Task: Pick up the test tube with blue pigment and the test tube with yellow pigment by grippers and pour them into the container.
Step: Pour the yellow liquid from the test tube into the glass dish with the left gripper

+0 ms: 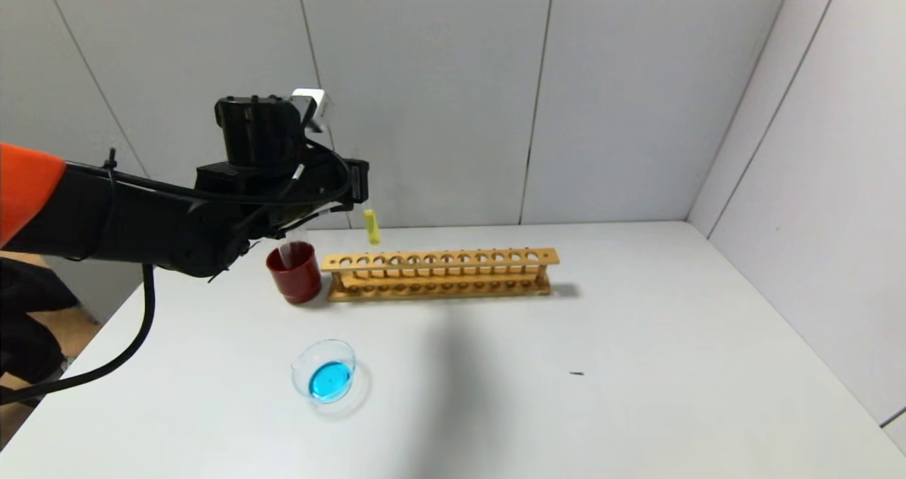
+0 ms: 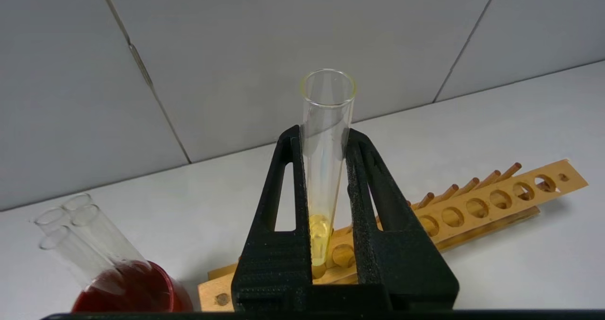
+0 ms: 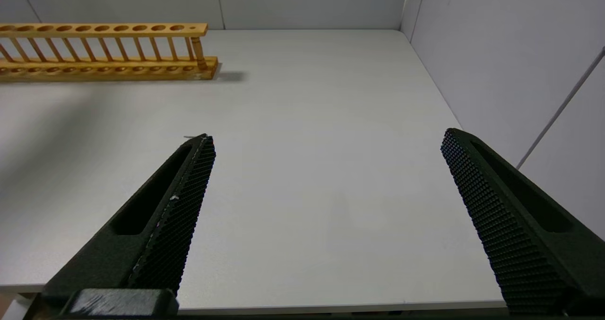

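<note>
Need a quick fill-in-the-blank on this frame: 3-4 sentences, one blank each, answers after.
1. The left gripper is shut on the test tube with ____ pigment.
2. The liquid already in the container is ____.
3. The empty tubes lean in the ____ cup.
4. The right gripper is open and holds ____.

Answers: yellow; blue; red; nothing
</note>
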Robot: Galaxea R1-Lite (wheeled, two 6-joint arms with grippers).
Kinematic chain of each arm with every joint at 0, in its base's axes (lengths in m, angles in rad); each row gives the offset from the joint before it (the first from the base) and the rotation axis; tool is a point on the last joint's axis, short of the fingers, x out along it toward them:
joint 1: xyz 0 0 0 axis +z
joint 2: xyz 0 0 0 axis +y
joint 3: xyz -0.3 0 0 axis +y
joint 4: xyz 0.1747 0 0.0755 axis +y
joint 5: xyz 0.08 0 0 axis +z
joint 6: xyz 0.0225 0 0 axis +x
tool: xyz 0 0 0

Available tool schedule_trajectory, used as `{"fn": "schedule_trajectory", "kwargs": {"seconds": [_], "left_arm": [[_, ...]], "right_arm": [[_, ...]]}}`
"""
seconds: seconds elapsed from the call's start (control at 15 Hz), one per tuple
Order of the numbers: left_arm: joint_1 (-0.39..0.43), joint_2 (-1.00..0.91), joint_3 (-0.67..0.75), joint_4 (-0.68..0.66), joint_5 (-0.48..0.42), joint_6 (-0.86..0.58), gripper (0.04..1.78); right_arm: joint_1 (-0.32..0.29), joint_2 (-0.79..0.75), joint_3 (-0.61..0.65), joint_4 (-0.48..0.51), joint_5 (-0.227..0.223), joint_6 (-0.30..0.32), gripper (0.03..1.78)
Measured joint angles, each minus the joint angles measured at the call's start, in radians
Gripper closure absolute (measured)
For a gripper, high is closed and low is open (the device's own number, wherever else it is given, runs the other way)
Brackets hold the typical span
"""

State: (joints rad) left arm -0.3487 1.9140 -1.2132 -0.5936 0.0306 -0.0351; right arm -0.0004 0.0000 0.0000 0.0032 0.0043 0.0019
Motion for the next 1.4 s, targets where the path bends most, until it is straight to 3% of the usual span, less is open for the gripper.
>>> {"fn": "schedule_trajectory", "kwargs": {"seconds": [0.33, 0.67, 1.07, 1.4], "left_arm": [[0.006, -0.089, 0.15, -0.087, -0.011, 0.109, 1.52], [0.041, -0.248, 0.384, -0.149, -0.153, 0.14, 1.52], [0.251, -0.352, 0.594, -0.142, -0.431, 0.314, 1.52], [0.344, -0.371, 0.646, -0.144, -0.663, 0.496, 1.52]], "right_arm": [[0.0, 0.0, 0.0, 0.0, 0.0, 0.0, 0.06], [0.0, 0.0, 0.0, 0.0, 0.0, 0.0, 0.06], [0.0, 0.0, 0.0, 0.0, 0.0, 0.0, 0.06], [0.0, 0.0, 0.0, 0.0, 0.0, 0.0, 0.06]]}}
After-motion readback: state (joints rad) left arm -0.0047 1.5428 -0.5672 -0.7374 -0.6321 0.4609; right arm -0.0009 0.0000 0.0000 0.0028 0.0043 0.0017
